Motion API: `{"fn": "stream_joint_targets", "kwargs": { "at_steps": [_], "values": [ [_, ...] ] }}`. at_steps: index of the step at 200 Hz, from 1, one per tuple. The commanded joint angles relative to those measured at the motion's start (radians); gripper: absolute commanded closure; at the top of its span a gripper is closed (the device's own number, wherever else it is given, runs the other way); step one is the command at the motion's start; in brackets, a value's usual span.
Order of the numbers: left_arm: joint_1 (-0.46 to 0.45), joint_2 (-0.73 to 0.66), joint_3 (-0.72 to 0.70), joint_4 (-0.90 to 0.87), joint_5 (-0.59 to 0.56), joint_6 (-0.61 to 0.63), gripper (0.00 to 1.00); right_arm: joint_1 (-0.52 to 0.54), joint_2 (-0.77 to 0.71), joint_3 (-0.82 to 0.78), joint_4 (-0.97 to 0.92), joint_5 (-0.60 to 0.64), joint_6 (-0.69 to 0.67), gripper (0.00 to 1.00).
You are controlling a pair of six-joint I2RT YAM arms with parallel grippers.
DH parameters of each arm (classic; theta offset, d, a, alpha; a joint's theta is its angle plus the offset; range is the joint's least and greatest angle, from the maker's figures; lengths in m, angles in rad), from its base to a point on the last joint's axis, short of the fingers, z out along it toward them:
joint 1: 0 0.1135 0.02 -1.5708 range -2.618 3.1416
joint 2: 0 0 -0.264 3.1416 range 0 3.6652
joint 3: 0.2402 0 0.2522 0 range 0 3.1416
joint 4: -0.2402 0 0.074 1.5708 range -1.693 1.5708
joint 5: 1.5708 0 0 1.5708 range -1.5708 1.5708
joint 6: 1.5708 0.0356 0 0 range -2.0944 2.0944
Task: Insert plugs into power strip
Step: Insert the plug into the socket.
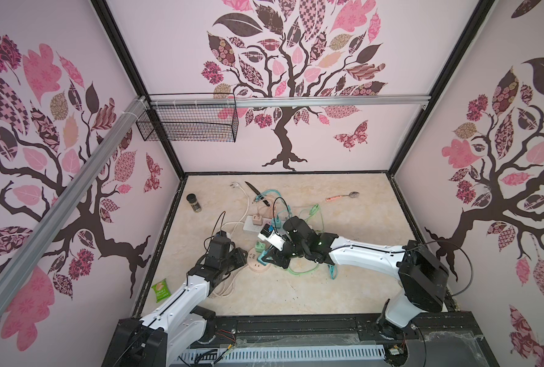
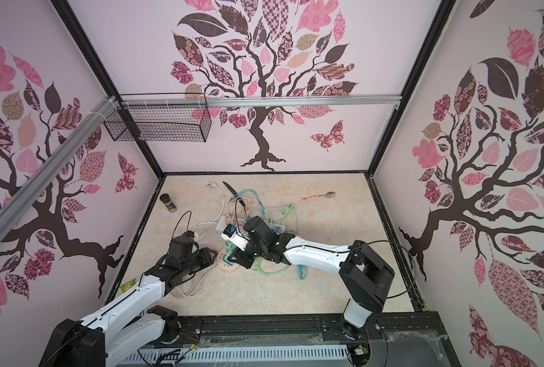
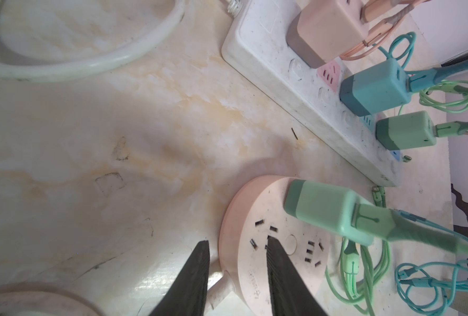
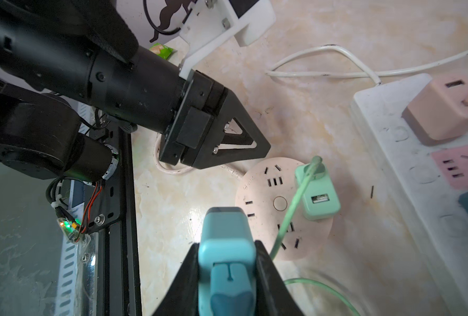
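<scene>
Right tool (image 4: 226,246) clamps a teal plug (image 4: 224,227) for insertion; left tool (image 3: 237,240) (jaws apart) straddles the pink socket disc (image 3: 254,208), perhaps steadying it.

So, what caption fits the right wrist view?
Right hand holding a teal plug near the round pink socket, where a mint plug sits.

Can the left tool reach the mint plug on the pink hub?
Probably yes: the left tool hangs empty by the pink hub, with nothing between it and the mint plug.
</scene>
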Motion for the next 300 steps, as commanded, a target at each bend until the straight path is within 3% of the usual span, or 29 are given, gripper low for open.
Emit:
{"fn": "stream_joint_targets", "kwargs": {
  "at_steps": [1,103,300],
  "values": [
    [0.003,0.009,-0.031,0.026,0.006,0.023,0.62,0.014,0.044,0.046,-0.018,0.019,-0.009,0.95],
    [0.003,0.073,-0.043,0.079,0.043,0.026,0.66,0.014,0.17,0.182,-0.155,0.099,-0.119,0.96],
    [0.003,0.121,-0.037,0.092,0.077,0.035,0.73,0.048,0.289,0.327,-0.314,0.112,-0.247,0.96]
  ]
}}
